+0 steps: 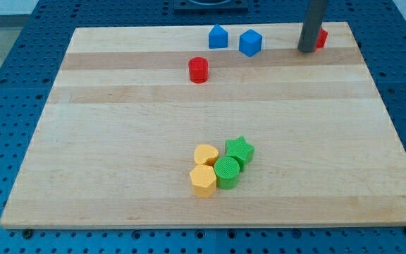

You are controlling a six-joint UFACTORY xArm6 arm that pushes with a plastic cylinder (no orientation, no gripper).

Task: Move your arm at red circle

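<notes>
My tip (306, 50), a bare dark rod with no fingers to part or close, rests at the wooden counter's (118, 162) upper right. The red plastic circle (199, 70) lies well apart, toward the frame's left and slightly lower.

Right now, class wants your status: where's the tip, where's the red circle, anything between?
My tip at the view's top right, beside a red block. Red circle far to its left. Blue cube near the path.
</notes>
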